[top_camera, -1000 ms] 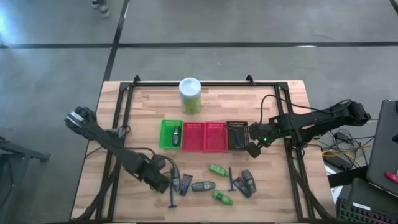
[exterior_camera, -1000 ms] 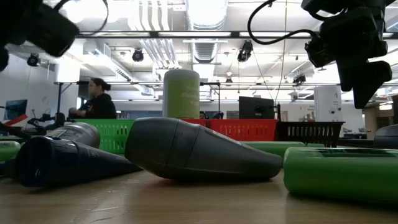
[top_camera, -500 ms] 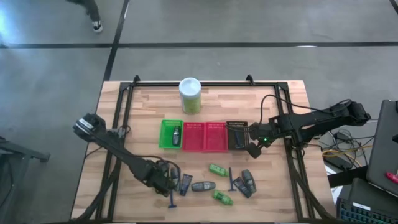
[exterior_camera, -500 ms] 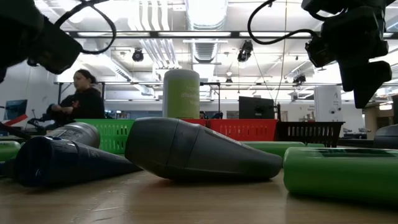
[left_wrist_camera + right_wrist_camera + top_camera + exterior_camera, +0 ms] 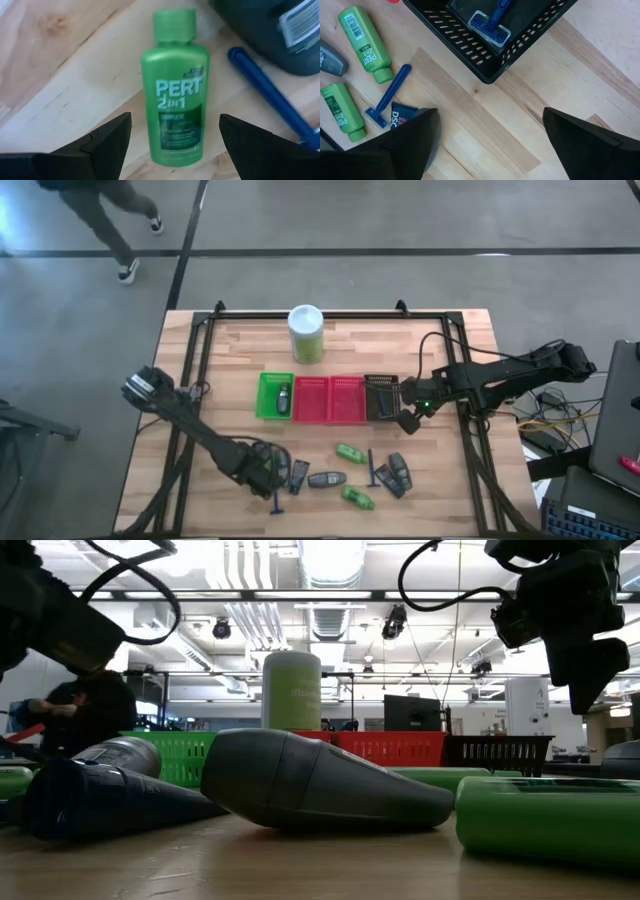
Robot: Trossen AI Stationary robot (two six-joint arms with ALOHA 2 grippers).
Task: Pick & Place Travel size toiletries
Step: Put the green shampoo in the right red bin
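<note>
Green bottle (image 5: 173,87) lies flat between the open left tool's (image 5: 172,137) fingers.

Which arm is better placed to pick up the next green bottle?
Left. Its open end effector hangs right over a green bottle lying on the table, fingers either side. The right end effector is open beside the black basket.

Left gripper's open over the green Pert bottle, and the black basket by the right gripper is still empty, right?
Not quite. The black basket already holds a blue razor, as the right wrist view shows. The rest holds: the left gripper is open over the green Pert bottle.
</note>
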